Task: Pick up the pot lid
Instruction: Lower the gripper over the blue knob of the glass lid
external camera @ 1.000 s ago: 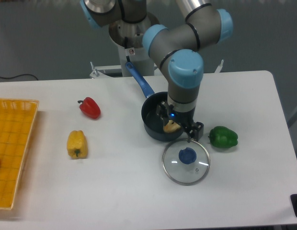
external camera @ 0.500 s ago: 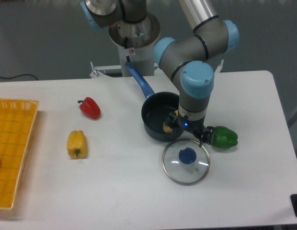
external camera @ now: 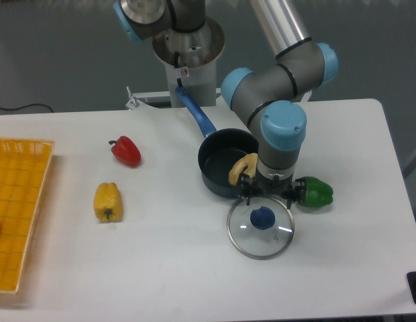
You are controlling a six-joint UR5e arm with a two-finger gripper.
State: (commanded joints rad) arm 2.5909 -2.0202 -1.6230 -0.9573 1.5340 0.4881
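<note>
- Pot lid [external camera: 260,245], glass, metal rim: flat on the bench [external camera: 147,268], close in front of the pan, to be lifted from there.
- Knob [external camera: 262,218], dark blue: uppermost on the lid, the natural grasping point.
- Tool [external camera: 269,199], two-fingered: fingers spread, pinching nothing, pointed down above the far part of the lid; presumably set wide to straddle the knob. Contact with the rim cannot be told. Probable next step: align, lower, close.
- Yellow pepper [external camera: 108,202]: lying well apart, no hindrance.
- Green pepper [external camera: 318,192]: beside the lid, partly behind the tool; a sideways swing might nudge it.
- Pan [external camera: 213,176], black: behind the lid, tan item [external camera: 243,169] inside, kind unclear; blue handle [external camera: 196,112] directed rearward, away from the grasp.
- Red pepper [external camera: 126,151]: farther back, outside the likely path.
</note>
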